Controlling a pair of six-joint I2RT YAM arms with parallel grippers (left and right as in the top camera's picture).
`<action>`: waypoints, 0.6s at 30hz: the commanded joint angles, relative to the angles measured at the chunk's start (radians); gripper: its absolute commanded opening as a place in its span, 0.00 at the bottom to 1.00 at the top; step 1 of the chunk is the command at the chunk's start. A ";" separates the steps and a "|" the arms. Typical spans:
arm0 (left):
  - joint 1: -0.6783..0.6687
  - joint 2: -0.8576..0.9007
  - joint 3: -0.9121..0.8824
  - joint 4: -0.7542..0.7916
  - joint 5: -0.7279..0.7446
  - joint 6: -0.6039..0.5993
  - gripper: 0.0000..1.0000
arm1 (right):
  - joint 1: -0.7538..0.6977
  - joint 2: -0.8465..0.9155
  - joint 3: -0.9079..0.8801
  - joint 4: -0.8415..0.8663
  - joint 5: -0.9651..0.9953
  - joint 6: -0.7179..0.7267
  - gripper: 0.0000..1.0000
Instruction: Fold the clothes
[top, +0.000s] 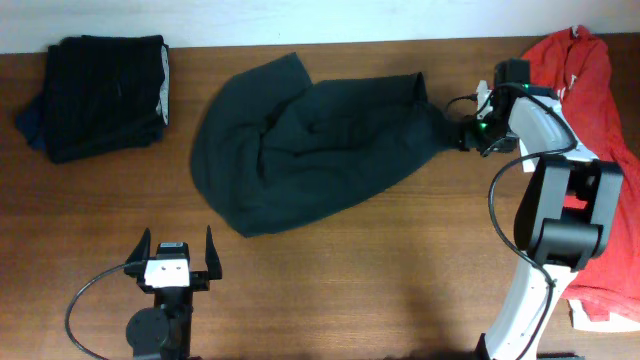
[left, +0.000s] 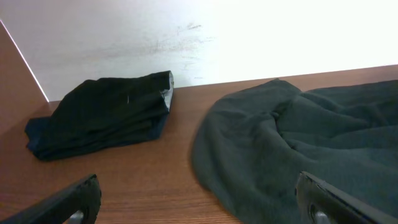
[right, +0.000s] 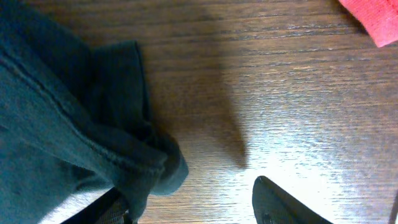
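The dark T-shirt (top: 310, 150) lies unfolded in a loose heap on the desk (top: 350, 300), at its middle and toward the far edge, with the cloth bunched into ridges. I note that its right end tapers to a narrow point, and the right jaws sit at that point. In the right wrist view a hemmed edge of the cloth drapes over one side of these jaws and hides most of it. The opposite finger (right: 280, 205) stands clear with bare wood between it and the cloth. I therefore record the right jaws as parted and not clamped on the shirt.

The left jaws rest near the front edge of the desk, left of centre and well apart from the shirt. They are spread wide with nothing between them.

A black folded garment (top: 105, 95) with a pale side stripe lies at the far left corner, apart from the shirt. A red T-shirt (top: 590, 90) lies along the right edge, partly beneath the right arm (top: 545, 200).
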 joint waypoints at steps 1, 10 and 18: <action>0.002 -0.005 -0.006 -0.001 0.004 0.016 0.99 | 0.003 0.003 -0.037 0.024 -0.088 -0.125 0.61; 0.002 -0.005 -0.006 -0.002 0.004 0.016 0.99 | 0.046 0.003 -0.069 0.121 -0.131 -0.127 0.13; 0.002 -0.005 -0.006 -0.002 0.004 0.016 0.99 | 0.011 -0.077 0.133 -0.259 -0.112 0.092 0.04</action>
